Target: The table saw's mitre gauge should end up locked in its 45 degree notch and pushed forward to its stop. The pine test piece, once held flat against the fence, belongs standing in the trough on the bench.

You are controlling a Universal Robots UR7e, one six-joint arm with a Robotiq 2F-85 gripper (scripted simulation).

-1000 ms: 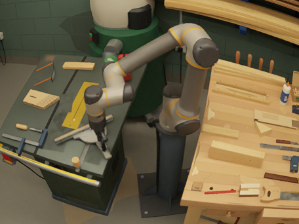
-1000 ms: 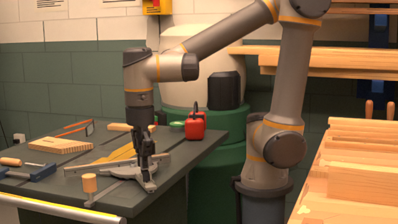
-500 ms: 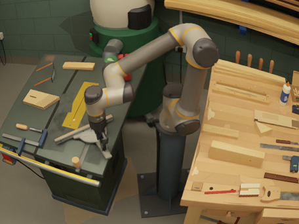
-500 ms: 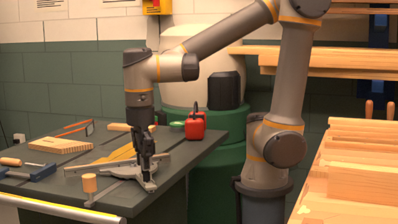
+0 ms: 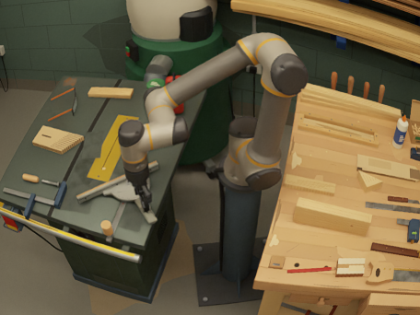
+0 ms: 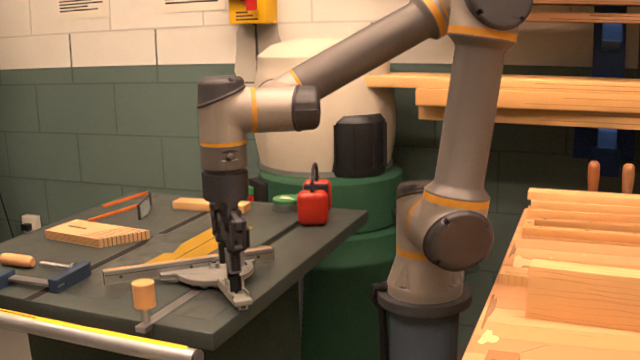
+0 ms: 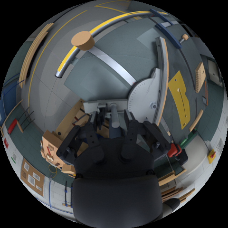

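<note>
On the near right part of the saw table lies the grey mitre gauge [image 5: 123,189] [image 6: 205,275] [image 7: 144,99]. Its fence runs slantwise across the table. Its bar ends in a round wooden knob [image 5: 107,227] [image 6: 143,294] [image 7: 82,40] near the front rail. A short grey lever [image 7: 114,116] sticks out from the gauge head toward the table's right edge. The pine test piece [image 5: 110,92] [image 6: 210,204] lies flat at the far end of the table. The trough [image 5: 338,130] sits at the back of the bench. My gripper [image 5: 146,202] [image 6: 234,272] [image 7: 112,120] points straight down over the lever, open and holding nothing.
The wooden workbench [image 5: 350,198] stands to the right, crowded with blocks and tools. A yellow throat plate [image 5: 112,147], a slotted wood block [image 5: 57,139], a blue clamp [image 5: 32,199] and a red box [image 6: 313,202] lie on the saw table. A green dust collector [image 5: 179,46] stands behind.
</note>
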